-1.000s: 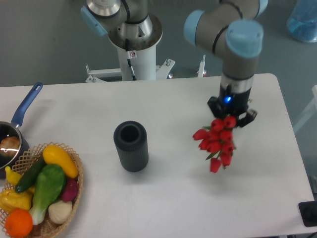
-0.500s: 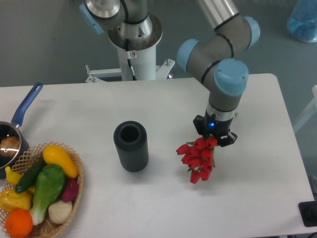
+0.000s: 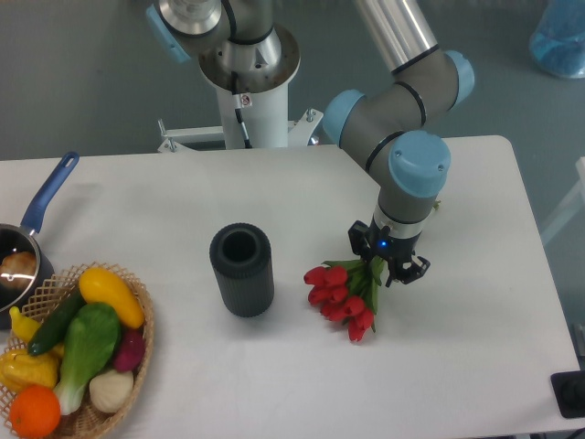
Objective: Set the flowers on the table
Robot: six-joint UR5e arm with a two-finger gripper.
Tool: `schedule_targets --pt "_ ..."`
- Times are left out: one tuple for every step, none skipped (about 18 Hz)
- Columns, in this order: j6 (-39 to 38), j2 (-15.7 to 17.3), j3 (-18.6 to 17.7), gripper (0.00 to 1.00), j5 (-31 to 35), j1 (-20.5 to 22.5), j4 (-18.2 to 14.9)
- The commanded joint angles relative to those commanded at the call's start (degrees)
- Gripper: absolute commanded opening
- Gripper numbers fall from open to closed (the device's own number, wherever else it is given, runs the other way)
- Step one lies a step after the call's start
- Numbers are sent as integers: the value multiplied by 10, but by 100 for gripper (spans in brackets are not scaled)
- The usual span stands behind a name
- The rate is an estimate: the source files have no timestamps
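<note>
The flowers [image 3: 340, 294], a bunch of red tulips with green leaves, lie tilted low over the white table [image 3: 475, 347], heads pointing left and down, right of the dark cylinder [image 3: 242, 271]. My gripper [image 3: 388, 265] points down and is opening around the green stem end of the bunch. The stems are mostly hidden under the gripper. The tulip heads are at or just above the tabletop; I cannot tell whether they touch it.
A wicker basket [image 3: 144, 322] with vegetables and fruit stands at the front left. A pan with a blue handle [image 3: 50, 194] sits at the left edge. The arm's base [image 3: 249, 87] is behind the table. A black object [image 3: 571, 393] is at the front right corner.
My gripper has moved left and down with the flowers. The bunch has tipped from heads facing the camera to lying nearly flat, heads now closer to the dark cylinder.
</note>
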Motion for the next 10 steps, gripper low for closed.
schedule_targets --pt "-3 -1 8 100 0 0 16" --pt "-5 -2 12 100 1 3 40" --pt "-11 -2 15 100 2 8 57" --pt "-13 1 18 100 2 12 62" --pt "-12 3 27 100 2 13 62" --pt "-10 5 35 100 2 15 62" --pt "-10 10 39 100 1 19 62" --pt "-10 18 37 100 1 19 62" --pt "-10 25 34 100 1 18 62" --pt "-9 33 34 100 1 18 62"
